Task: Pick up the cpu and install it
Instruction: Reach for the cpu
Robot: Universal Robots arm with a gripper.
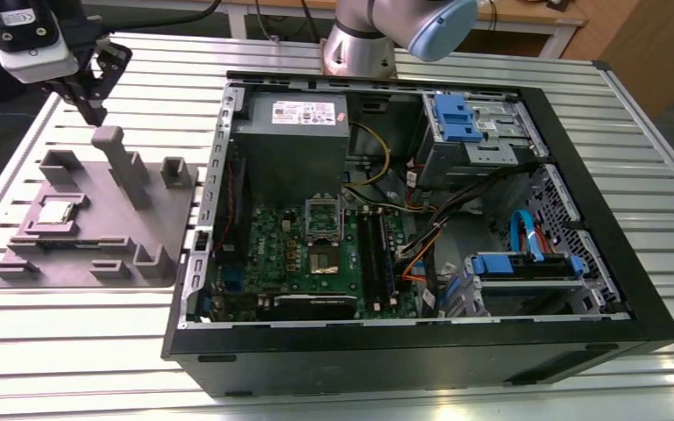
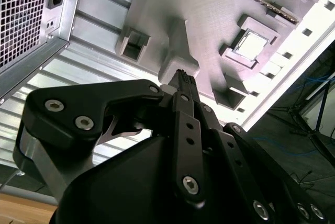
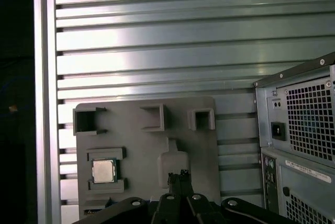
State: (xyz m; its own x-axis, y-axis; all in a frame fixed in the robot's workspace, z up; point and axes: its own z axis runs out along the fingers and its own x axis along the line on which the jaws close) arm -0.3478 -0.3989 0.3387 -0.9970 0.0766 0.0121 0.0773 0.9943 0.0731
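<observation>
Exterior and wrist views of a CPU installation at its opening stage. The end effector (image 1: 94, 112) hangs above the slatted metal surface (image 1: 80, 351), its tip just over the upright post (image 1: 126, 171) of a grey fixture tray (image 1: 103, 254). In both wrist views the two fingers meet at the tip (image 2: 181, 76), together and with nothing between them; the end effector carries no load.

The cpu (image 1: 56, 213) lies flat in a square recess of the tray, below the end effector and offset to one side of it, with the post between the two. It is apart from the fingers and untouched. The first wrist view shows its silvery top (image 3: 104, 170) seated squarely between the recess walls, and the second wrist view shows the same part (image 2: 251, 45) beyond the fingertips.

Further from the end effector, on the other side of the tray from the cpu, stands the open computer case (image 1: 431, 360). Inside it lies the green motherboard (image 1: 273, 241). The metal socket frame (image 1: 323, 213) appears raised, and the socket (image 1: 323, 256) below it appears unoccupied, though this cannot be confirmed at this distance.

Progress, judged from the layout: neither step is done. The cpu has not been grasped or lifted, and both the pick-up and the seating in the socket remain.
</observation>
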